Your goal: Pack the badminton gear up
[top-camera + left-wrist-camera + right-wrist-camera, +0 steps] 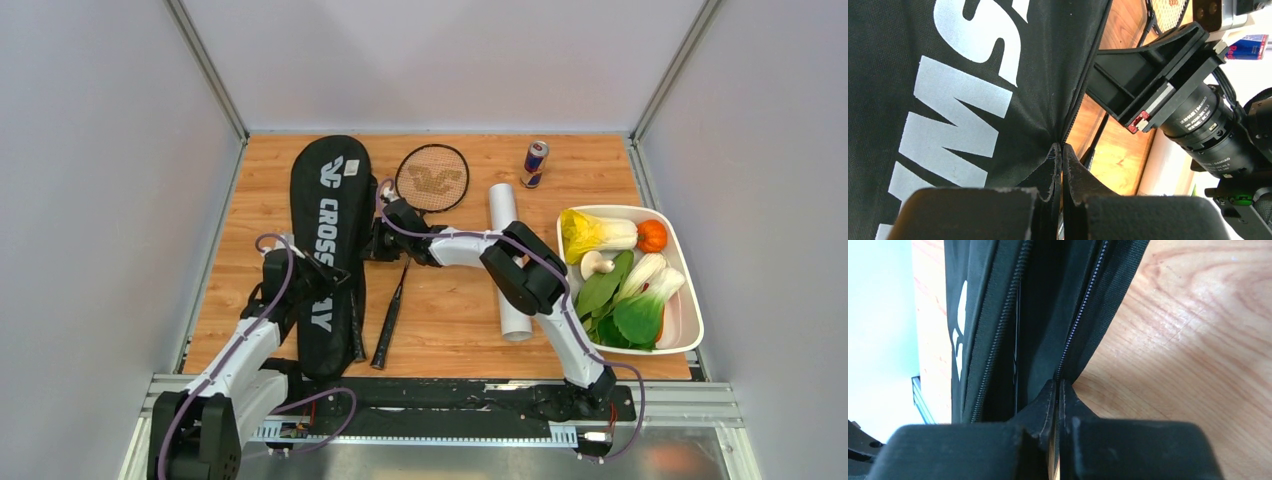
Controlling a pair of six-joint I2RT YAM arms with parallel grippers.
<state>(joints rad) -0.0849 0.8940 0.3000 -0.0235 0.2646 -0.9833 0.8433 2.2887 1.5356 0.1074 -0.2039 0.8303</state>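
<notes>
The long black racket bag (328, 240) lies lengthwise on the left of the table. My left gripper (338, 280) is shut on its right zip edge, seen close in the left wrist view (1062, 148). My right gripper (378, 242) is shut on the same edge farther up; the right wrist view (1058, 383) shows the fingertips pinching one zip row with the bag (1038, 315) gaping open. One black racket (431, 178) lies right of the bag, handle toward me. The white tube (508, 262) lies right of it. No shuttlecocks are clearly visible, but a second racket's handle shows at the bag's right edge.
A red-and-blue drink can (535, 163) stands at the back, right of the racket head. A white tray (688, 290) of vegetables fills the right side. Grey walls close in the table on three sides. My right arm spans over the tube.
</notes>
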